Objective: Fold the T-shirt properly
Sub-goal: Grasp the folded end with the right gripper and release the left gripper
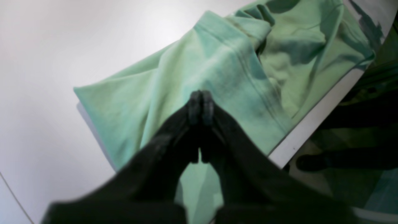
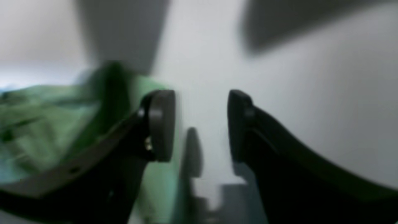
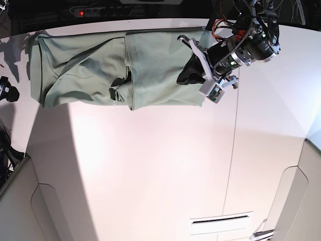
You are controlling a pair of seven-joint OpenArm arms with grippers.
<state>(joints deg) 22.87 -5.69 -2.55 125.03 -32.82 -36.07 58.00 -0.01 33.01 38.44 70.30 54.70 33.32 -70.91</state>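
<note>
The pale sage-green T-shirt (image 3: 100, 70) lies spread along the far edge of the white table, with its right part folded over (image 3: 160, 70). My left gripper (image 1: 200, 105) is shut with nothing seen between its fingers, and it hovers over the folded right end of the shirt (image 1: 217, 68). In the base view it is at the shirt's right end (image 3: 188, 42). My right gripper (image 2: 201, 124) is open and empty over bare table, with the shirt (image 2: 40, 124) just to its left. This view is blurred. Only a dark part of the right arm (image 3: 6, 91) shows at the base view's left edge.
The shirt lies close to the table's far edge (image 1: 311, 124), with floor and a dark shoe (image 1: 311, 161) beyond it. A power strip (image 3: 100, 10) sits behind the table. A seam (image 3: 233, 150) runs down the tabletop, and a slot (image 3: 220, 220) is near the front.
</note>
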